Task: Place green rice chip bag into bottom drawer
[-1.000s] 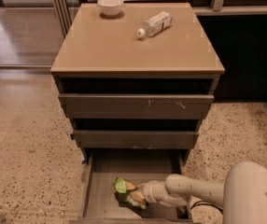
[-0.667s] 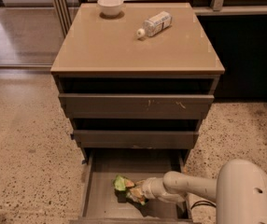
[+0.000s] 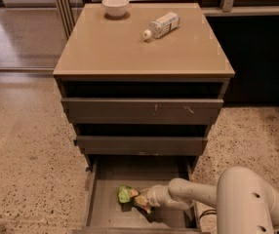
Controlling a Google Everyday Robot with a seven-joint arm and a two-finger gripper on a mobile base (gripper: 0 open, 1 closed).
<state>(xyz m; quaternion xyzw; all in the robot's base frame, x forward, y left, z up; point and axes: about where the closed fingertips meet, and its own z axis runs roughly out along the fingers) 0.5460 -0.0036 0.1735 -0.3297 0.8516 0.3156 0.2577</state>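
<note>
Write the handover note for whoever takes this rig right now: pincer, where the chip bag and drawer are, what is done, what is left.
Pincer: inside the bottom drawer, against the right side of the green rice chip bag; whether it holds the bag cannot be told.
Bag: in the drawer, left of centre, apparently on its floor.
Drawer: pulled open.
Done: bag is inside the drawer.
Left: probably make sure the bag is released, then draw the arm out.

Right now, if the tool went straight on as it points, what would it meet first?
The tool, inside the bottom drawer and pointing left, has the green rice chip bag right at its tip: that comes first. Behind it, probably the drawer's left wall.
</note>
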